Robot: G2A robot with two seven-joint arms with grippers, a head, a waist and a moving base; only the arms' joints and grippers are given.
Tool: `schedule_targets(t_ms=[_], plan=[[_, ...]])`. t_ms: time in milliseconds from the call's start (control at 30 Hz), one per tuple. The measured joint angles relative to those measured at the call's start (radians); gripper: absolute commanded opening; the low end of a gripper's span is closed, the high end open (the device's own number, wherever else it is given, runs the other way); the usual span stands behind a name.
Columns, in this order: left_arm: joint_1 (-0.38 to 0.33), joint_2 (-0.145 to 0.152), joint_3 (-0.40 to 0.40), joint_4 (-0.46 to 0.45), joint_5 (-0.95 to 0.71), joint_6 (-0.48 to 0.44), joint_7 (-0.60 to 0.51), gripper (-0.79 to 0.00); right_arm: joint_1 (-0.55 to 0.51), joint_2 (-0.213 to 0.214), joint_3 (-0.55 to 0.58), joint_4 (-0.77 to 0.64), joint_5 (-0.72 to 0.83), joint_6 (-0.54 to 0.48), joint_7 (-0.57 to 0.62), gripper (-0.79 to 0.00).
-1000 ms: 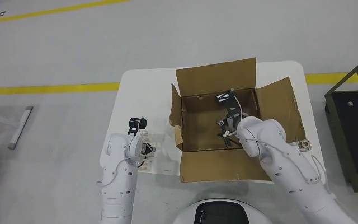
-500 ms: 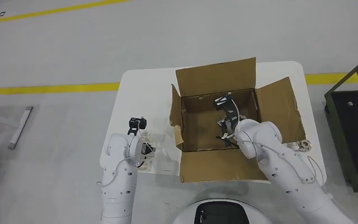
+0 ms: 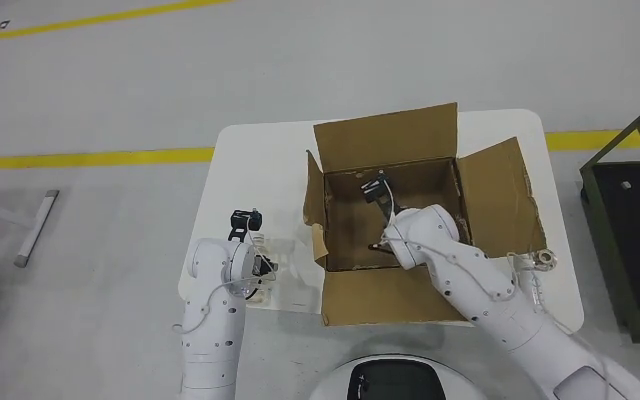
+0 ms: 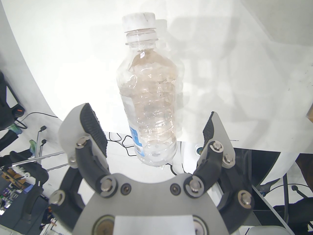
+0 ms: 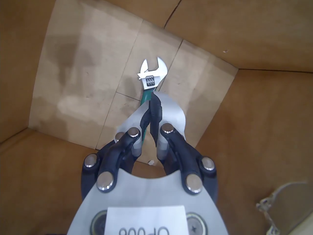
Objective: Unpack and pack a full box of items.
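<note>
Wrench (image 5: 151, 74): silver adjustable head, green handle; head is sticking out past the fingertips, mouth pointing away from the gripper.
Wrench position: is sitting inside the cardboard box (image 5: 73, 74), where the floor is bare; can't tell whether it is touching the floor.
Right gripper (image 5: 152, 106): fingers are nearly shut but starting to open, holding nothing, above the green handle just behind the head.
Bottle (image 4: 149, 99): clear crumpled plastic, white cap; is lying on the white table (image 4: 61, 37) near its edge, cap pointing away from the left gripper (image 4: 148, 112).
Left gripper: fingers are standing spread wide, with the bottle's base end between them and neither pad touching it.
Box: flaps are standing open; the bottle is lying outside it.
</note>
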Motion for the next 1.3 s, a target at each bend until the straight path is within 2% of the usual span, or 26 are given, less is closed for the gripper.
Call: schedule_targets(t_ms=[167,300,733,1000,1300], plan=[[0.0,0.0,0.0,0.0,0.0,0.0,0.0,0.0,0.01,-0.007,0.011,0.022,-0.005,0.003,0.038,-0.453],[0.0,0.0,0.0,0.0,0.0,0.0,0.0,0.0,0.005,-0.011,0.019,0.038,-0.011,0.002,0.053,-0.456],[0.0,0.0,0.0,0.0,0.0,0.0,0.0,0.0,-0.008,-0.031,0.032,0.103,0.012,0.004,0.028,-0.422],[0.0,0.0,0.0,0.0,0.0,0.0,0.0,0.0,0.003,-0.044,0.036,0.148,0.023,-0.004,0.007,-0.456],[0.0,0.0,0.0,0.0,0.0,0.0,0.0,0.0,0.024,-0.061,0.029,0.197,0.035,-0.014,-0.009,-0.453]])
